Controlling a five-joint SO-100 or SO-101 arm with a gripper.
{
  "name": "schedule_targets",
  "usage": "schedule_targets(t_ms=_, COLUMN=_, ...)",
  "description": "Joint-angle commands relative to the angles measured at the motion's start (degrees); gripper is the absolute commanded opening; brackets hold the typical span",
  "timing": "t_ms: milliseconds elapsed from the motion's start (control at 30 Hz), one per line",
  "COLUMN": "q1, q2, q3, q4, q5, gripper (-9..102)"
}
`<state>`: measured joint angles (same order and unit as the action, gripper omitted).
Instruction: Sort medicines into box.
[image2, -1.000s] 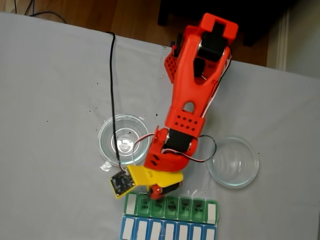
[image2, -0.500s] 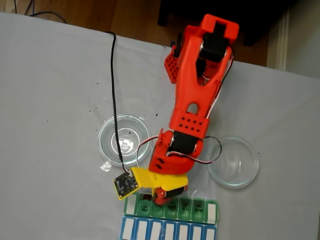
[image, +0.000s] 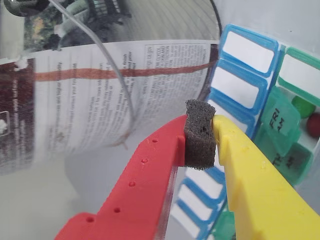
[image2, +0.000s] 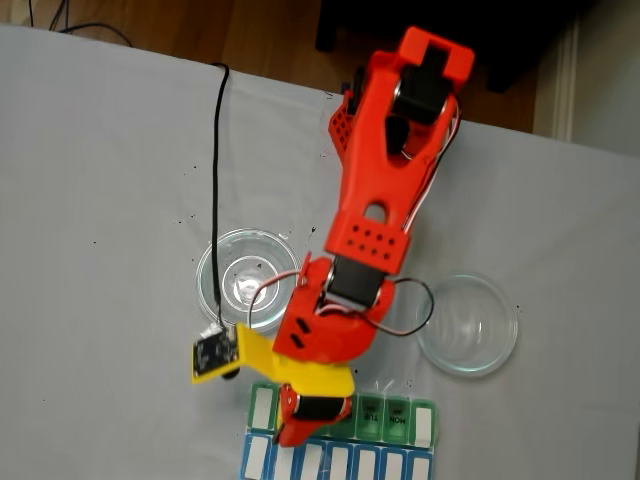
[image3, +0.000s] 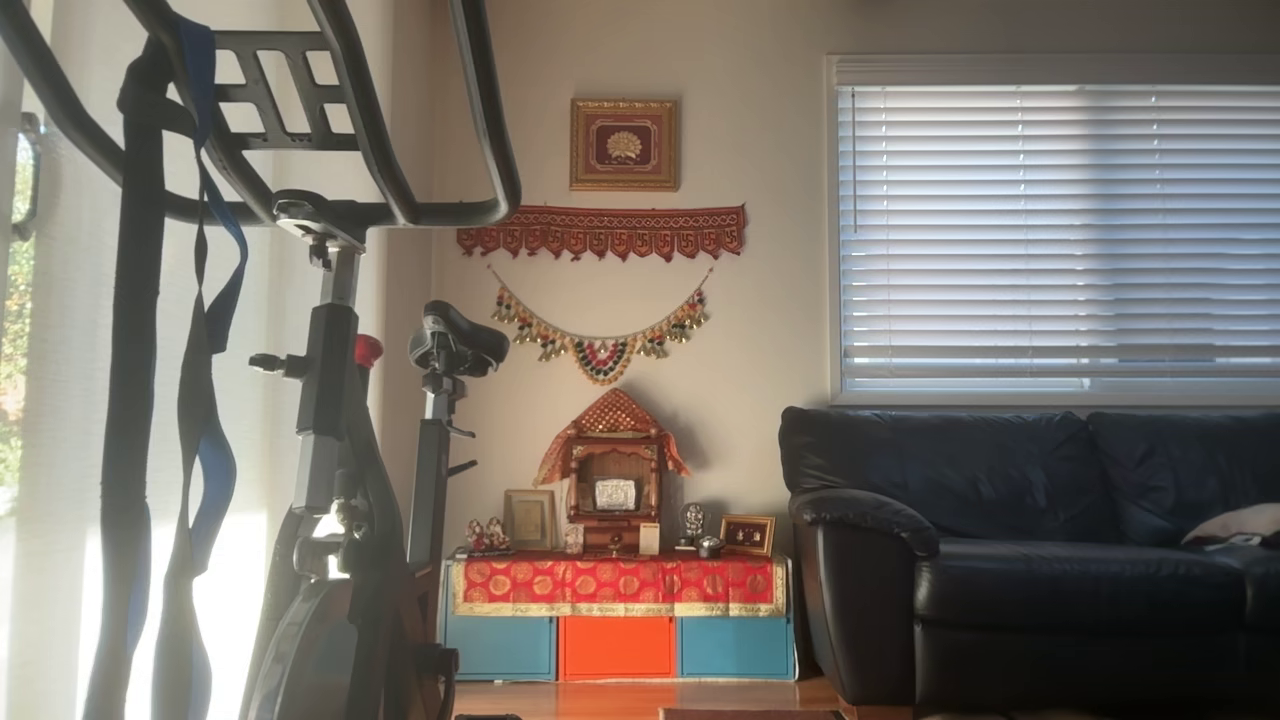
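In the wrist view the red-and-yellow two-finger gripper (image: 200, 137) is closed to a narrow gap, its red and yellow fingers pressed against the small block of dark grey foam padding (image: 199, 134) between their tips; nothing else is seen in its grasp. Just to the right of the yellow finger lies the long pill organizer row with translucent green lids (image: 287, 132). Past its raised lid marked FRI AM, one bright green ball (image: 303, 106) and one dark red ball (image: 314, 124) rest in an open white compartment. Beside that row lies a blue-lidded organizer row (image: 239, 80).

In the fixed view the gripper (image2: 300, 420) hangs over the left part of the green-lidded row (image2: 392, 417), at the near edge of the grey table (image2: 100, 180). Two clear round dishes (image2: 468, 325) stand on either side of the red arm (image2: 385, 170).
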<state>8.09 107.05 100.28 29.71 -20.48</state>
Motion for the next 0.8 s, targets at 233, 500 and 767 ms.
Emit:
schedule_targets(t_ms=233, q1=-1.14, q2=-7.91, q3=-4.22, q4=0.88, q5=-6.86, gripper=1)
schedule_targets(t_ms=500, q1=-2.81, q2=-8.53, q3=-6.15, q4=6.59, q5=-7.29, gripper=1)
schedule_targets(t_ms=767, q1=-3.16, q2=-8.35, q3=-5.62, q4=7.47, q5=-7.47, gripper=1)
